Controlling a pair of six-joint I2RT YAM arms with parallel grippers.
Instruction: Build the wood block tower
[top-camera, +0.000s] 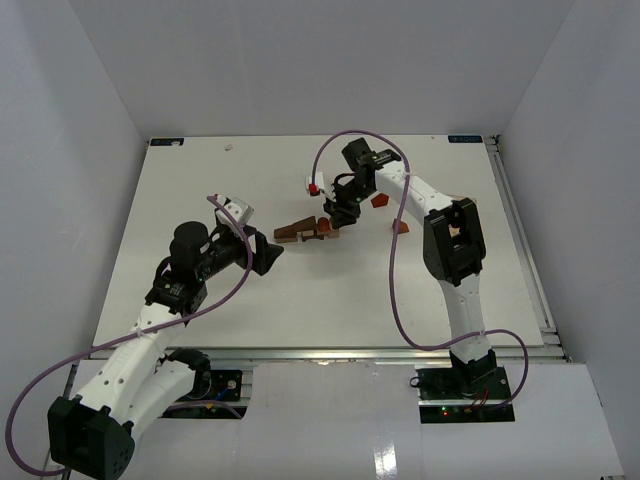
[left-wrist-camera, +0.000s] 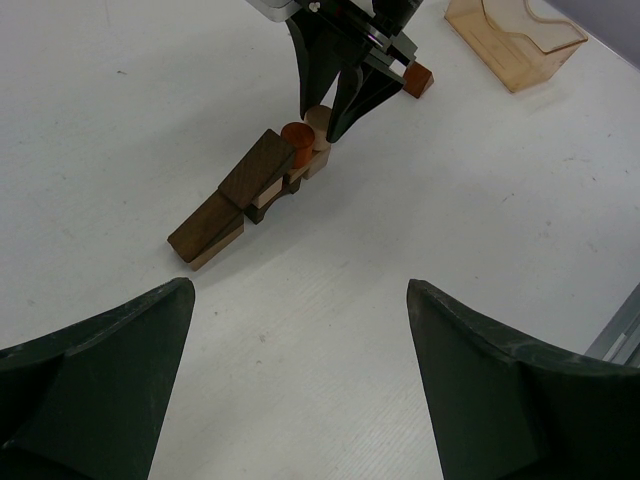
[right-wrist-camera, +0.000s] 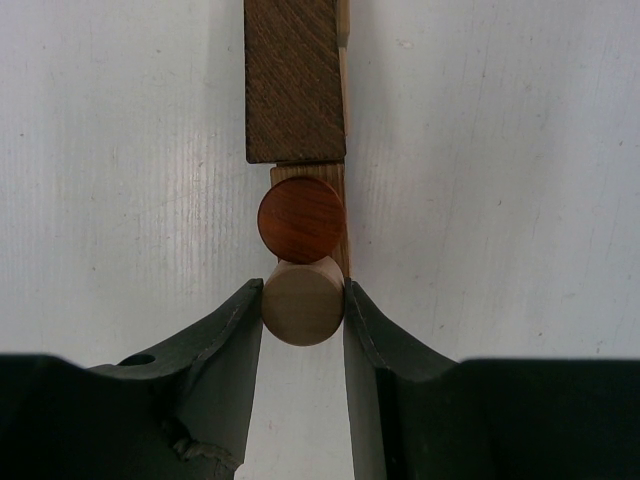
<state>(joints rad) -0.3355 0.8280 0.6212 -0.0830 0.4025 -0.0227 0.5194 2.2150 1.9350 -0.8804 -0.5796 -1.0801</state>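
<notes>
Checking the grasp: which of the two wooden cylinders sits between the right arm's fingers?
The pale tan cylinder, pinched on both sides by the fingers. The reddish-brown cylinder stands just beyond their tips, ungripped.

No writing, label or number is legible anywhere.

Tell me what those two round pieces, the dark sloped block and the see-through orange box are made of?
Pale cylinder: looks like unfinished light wood, matte.
Reddish cylinder: wood, faint grain, slight sheen, maybe stained or varnished.
Dark sloped block: dark wood, clear diagonal grain.
Orange box: probably tinted plastic, see-through with thin walls.
</notes>
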